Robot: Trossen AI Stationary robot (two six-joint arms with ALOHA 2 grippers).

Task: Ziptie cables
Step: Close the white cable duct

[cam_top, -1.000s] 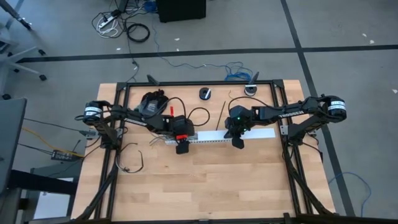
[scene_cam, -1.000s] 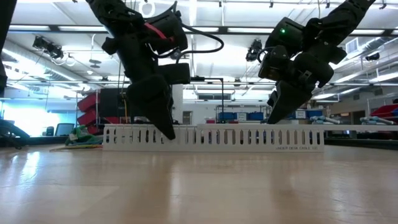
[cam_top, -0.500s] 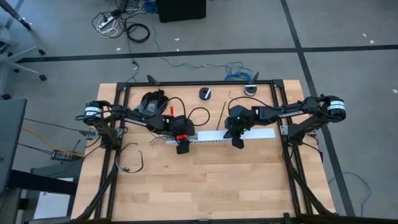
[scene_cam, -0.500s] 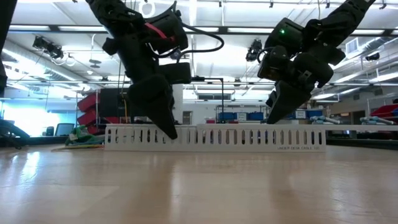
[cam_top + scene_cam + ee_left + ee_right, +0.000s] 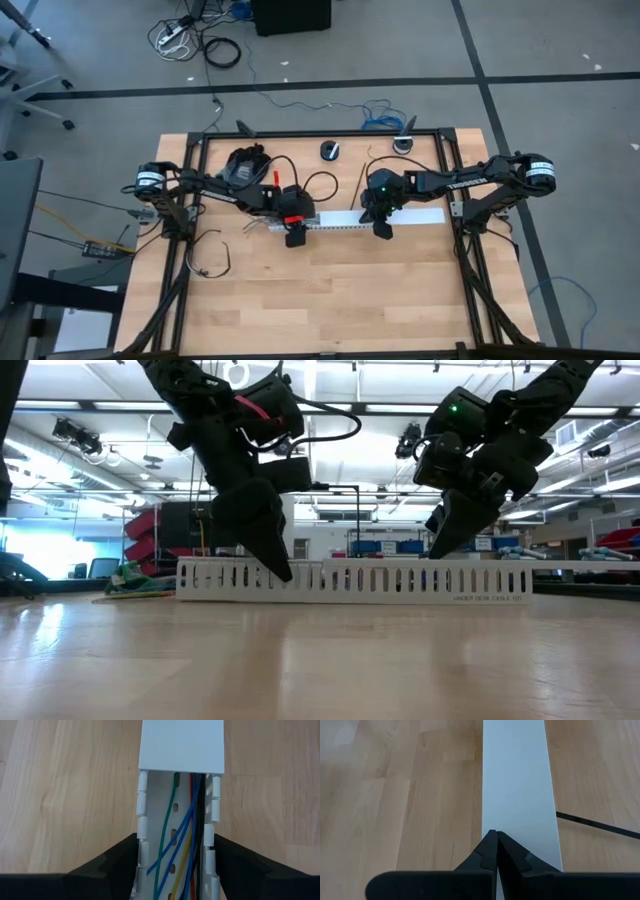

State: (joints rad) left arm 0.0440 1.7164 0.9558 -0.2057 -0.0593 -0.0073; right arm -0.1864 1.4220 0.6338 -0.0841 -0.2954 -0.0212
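wooden table point(image 5: 330, 290); left wrist reveals coloured wires point(image 5: 182, 840).

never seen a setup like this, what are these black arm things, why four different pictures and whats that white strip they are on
These are two robot arms working at a wooden table, each ending in a two-finger gripper. One picture looks straight down from above, one looks level across the tabletop, and the other two come from cameras on each arm's wrist. The white strip is a slotted cable duct lying on the table. The left gripper has its jaws on either side of the duct's uncovered end, where coloured wires run inside. The right gripper has its jaws shut, tips over the duct's white cover. A pair of safety glasses lies near the table's left edge.
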